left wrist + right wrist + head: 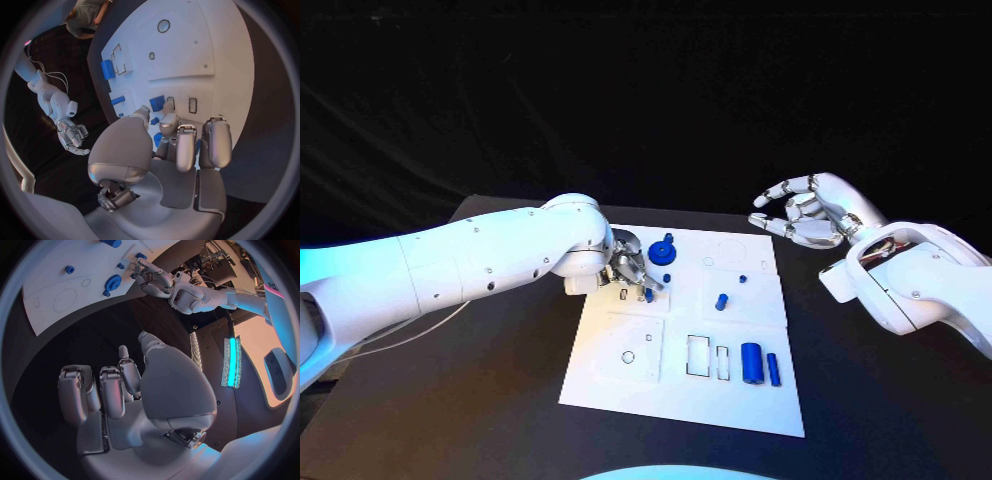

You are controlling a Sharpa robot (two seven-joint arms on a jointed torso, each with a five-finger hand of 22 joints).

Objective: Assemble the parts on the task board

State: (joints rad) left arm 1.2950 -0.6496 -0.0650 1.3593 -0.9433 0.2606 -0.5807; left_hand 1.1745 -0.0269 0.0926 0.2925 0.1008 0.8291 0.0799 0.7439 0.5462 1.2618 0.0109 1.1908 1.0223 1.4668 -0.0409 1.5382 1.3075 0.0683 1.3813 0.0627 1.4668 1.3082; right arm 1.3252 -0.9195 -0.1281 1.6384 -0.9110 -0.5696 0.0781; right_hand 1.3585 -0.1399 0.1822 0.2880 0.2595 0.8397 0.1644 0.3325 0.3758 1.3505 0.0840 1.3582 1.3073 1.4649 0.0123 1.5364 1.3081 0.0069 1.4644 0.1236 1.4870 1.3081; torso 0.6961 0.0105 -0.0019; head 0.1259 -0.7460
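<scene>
The white task board [678,395] lies in the middle of the black table. My left hand [629,268] reaches down onto its far left part. Its thumb and one finger stand open above a small blue part [156,103]. A blue gear [661,250] stands just beyond that hand. Small blue pegs [721,300] [743,278] stand mid-board. A blue cylinder [751,362] and a blue bar [773,369] lie near the right edge. My right hand [805,210] hovers past the board's far right corner, holding nothing, fingers loosely curled and apart.
Outlined slots [705,358] and a round hole [629,356] mark the board's near half. Bare black table [891,400] lies on both sides of the board. Black curtain hangs behind.
</scene>
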